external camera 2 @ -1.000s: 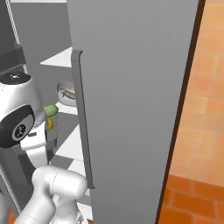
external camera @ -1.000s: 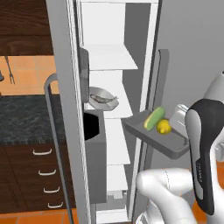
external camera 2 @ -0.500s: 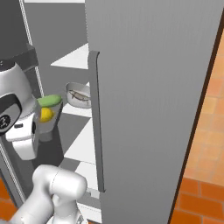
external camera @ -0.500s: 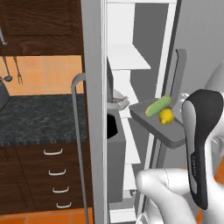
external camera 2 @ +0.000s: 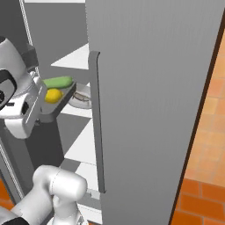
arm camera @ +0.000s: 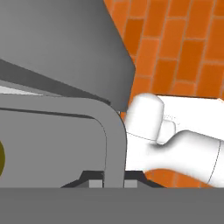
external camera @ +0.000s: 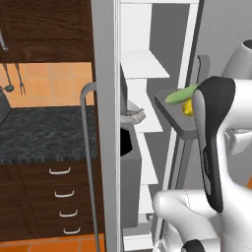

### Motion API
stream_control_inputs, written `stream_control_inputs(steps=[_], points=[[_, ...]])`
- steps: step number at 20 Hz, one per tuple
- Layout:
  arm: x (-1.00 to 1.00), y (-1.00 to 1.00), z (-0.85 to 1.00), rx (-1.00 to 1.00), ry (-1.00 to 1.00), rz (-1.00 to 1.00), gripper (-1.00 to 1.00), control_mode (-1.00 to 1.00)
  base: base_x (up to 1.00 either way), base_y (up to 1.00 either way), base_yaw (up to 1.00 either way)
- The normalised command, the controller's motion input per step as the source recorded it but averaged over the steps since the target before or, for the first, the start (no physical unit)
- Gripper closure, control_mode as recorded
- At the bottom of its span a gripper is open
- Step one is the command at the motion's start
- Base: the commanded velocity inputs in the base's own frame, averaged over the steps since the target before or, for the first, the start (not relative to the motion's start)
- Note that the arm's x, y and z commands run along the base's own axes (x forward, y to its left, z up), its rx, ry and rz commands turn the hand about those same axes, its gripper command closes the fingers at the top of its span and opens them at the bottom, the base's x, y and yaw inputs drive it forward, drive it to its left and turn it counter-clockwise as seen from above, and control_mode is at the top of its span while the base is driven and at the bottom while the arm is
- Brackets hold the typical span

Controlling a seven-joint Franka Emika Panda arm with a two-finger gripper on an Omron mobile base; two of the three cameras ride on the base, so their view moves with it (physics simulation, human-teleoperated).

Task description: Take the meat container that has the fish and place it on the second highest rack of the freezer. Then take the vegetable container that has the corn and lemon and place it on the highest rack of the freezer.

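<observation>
Vegetable container [external camera: 179, 119], a flat grey tray, sits at centre right of the left base view, carried in the air in front of the open freezer [external camera: 106, 74]. Going left to right in that view: a dark worktop [external camera: 44, 133] and wooden drawers [external camera: 61, 202] fill the left side, then the freezer's edge with its long bar handle [external camera: 87, 162], then the white shelf stack. On a middle shelf just right of the handle sits the meat container [external camera: 132, 117], a pale rounded dish; its contents are too small to read here. That looks like the second highest rack [external camera: 142, 125], so the first half of the task appears done. Above it the highest rack [external camera: 141, 64] is bare. Further right, the corn [external camera: 181, 94] and the lemon [external camera: 187, 107] lie on the tray, touching or nearly so.

In the hand view the hand [arm camera: 107, 183] is pressed together on the tray's thick rim, pinching it at the bottom centre of the frame.

What is left, by my reading: raise the tray and slide it onto the top shelf, then let go.
</observation>
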Motion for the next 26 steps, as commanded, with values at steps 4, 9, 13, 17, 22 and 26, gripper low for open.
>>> stream_control_inputs(steps=[4, 9, 13, 17, 22, 26], points=[[0.49, 0.04, 0.21, 0.08, -0.23, 0.00, 1.00, -1.00, 0.00, 0.00, 0.00], [0.80, 0.12, 0.04, 0.05, -0.19, 0.00, 1.00, -1.00, 0.00, 0.00, 0.00], [0.93, 0.29, 0.04, 0.00, -0.01, -0.03, 1.00, -1.00, 0.00, 0.00, 0.00], [1.00, 0.06, 0.17, 0.00, 0.00, -0.04, 1.00, -1.00, 0.00, 0.00, 0.00], [1.00, 0.00, 0.16, 0.00, 0.00, -0.01, 1.00, -1.00, 0.00, 0.00, 0.00], [1.00, 0.00, 0.00, 0.00, -0.01, 0.00, 1.00, -1.00, 0.00, 0.00, 0.00]])
